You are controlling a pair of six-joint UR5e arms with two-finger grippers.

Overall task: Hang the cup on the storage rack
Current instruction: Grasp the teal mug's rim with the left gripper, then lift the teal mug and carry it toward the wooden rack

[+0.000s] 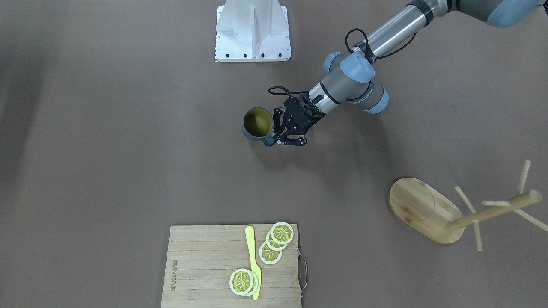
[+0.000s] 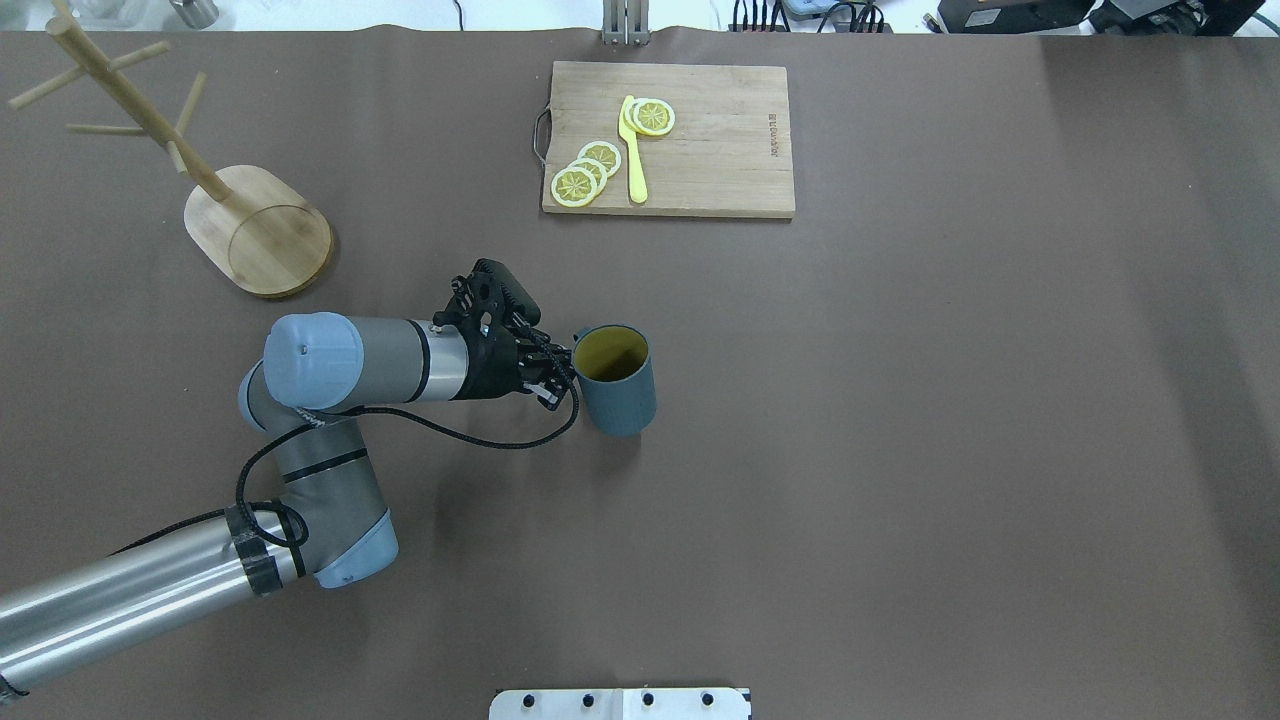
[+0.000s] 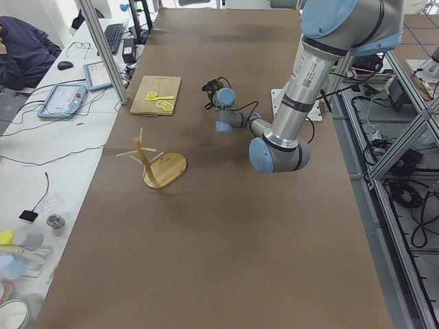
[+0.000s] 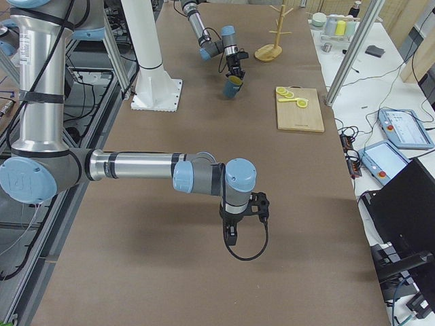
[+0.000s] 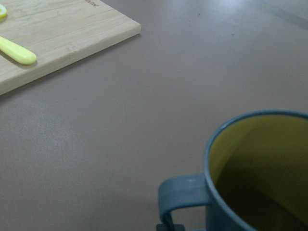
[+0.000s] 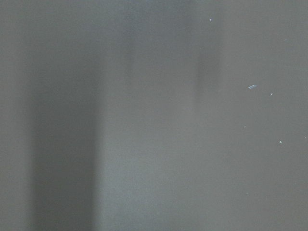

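The slate-blue cup (image 1: 257,124) with a yellow inside stands upright mid-table; it also shows in the overhead view (image 2: 615,385) and fills the lower right of the left wrist view (image 5: 255,178). My left gripper (image 1: 272,140) comes at it from the side, its fingers closed on the squared handle (image 5: 185,195). The bamboo storage rack (image 1: 421,209) stands apart on my left side, its pegs bare, and also shows in the overhead view (image 2: 260,240). My right gripper (image 4: 231,238) hangs low over bare table, far from the cup, and I cannot tell whether it is open or closed.
A wooden cutting board (image 2: 700,150) with lemon slices (image 2: 590,170) and a yellow knife (image 2: 633,150) lies at the far edge. The white robot base plate (image 1: 252,30) sits at the near edge. Brown table (image 2: 900,400) surrounds the cup.
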